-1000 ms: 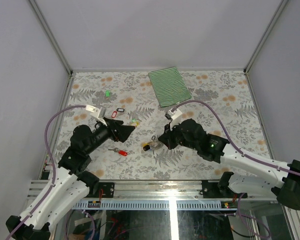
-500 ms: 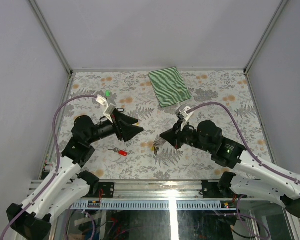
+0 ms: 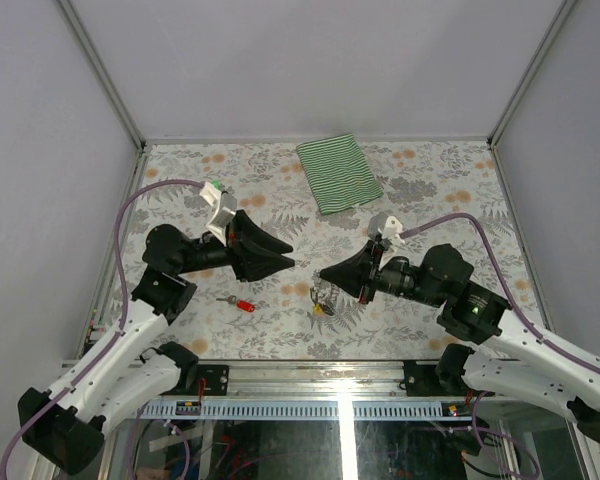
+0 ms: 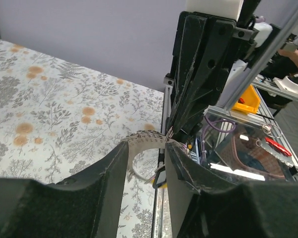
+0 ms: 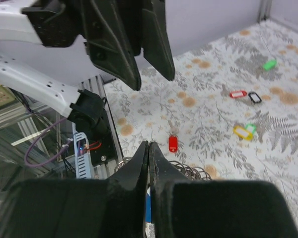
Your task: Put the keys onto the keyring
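The right fingers (image 3: 322,274) are clenched on the keyring (image 3: 317,292), which dangles well in front of the green-striped cloth (image 3: 340,173) with a yellow-tagged key (image 3: 320,309) hanging from it. The left fingers (image 3: 283,258) are released and empty, front-left of the cloth. 1 red-tagged key (image 3: 243,304) lies on the worktop (image 3: 430,190), farther front-left.

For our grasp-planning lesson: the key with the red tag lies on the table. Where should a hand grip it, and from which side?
I would grip the red tag across its narrow width, coming straight down from above: it lies flat on the table, nothing crowding it, and its long sides offer parallel faces.
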You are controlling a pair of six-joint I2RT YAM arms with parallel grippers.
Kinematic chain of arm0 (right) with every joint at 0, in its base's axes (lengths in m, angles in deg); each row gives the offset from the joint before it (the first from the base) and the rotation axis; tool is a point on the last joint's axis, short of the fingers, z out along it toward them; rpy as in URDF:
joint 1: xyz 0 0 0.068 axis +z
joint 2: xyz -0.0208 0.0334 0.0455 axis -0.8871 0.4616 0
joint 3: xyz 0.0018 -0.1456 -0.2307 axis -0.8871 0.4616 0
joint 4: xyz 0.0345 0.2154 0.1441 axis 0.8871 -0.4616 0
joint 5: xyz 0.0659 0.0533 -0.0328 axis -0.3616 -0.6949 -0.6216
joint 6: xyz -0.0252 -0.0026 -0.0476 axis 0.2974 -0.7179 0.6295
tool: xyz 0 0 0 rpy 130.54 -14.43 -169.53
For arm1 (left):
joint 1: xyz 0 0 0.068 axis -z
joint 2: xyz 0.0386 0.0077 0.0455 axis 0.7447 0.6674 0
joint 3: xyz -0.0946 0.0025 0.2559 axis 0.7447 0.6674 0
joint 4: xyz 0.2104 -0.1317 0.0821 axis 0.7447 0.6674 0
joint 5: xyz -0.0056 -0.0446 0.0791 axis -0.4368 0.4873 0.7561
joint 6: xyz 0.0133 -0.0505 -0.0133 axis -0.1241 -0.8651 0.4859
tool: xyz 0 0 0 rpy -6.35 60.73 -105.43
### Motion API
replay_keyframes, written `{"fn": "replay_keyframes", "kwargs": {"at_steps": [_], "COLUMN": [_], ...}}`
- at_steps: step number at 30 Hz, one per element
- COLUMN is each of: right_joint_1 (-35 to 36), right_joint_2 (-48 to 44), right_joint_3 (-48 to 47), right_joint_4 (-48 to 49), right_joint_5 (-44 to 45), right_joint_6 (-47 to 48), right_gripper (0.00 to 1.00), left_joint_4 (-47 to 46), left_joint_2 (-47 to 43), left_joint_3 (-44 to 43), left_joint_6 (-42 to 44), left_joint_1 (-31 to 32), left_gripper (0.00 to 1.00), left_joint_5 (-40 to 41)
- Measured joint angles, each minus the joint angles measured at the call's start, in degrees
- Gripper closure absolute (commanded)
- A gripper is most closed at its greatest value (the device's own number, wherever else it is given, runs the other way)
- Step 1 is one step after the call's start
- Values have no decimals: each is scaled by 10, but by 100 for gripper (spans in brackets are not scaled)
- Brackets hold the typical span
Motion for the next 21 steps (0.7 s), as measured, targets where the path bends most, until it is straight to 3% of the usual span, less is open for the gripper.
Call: {"fn": "replay_keyframes", "kwargs": {"at_steps": [10, 21], "right_joint_1": [0, -1], "right_joint_2": [-9, -2], "right_joint_3": [0, -8], "right_joint_4": [89, 183], "right_joint_5": [-50, -123], "right_joint_6": [15, 1], "right_gripper": [100, 100], "left_joint_4": [1, 0], "left_joint_2": [7, -11], "left_joint_3": [-66, -77], "left_joint_6": [69, 99], "left_joint_1": [89, 98], "left_gripper": [68, 66], "left_joint_5": [9, 8]}}
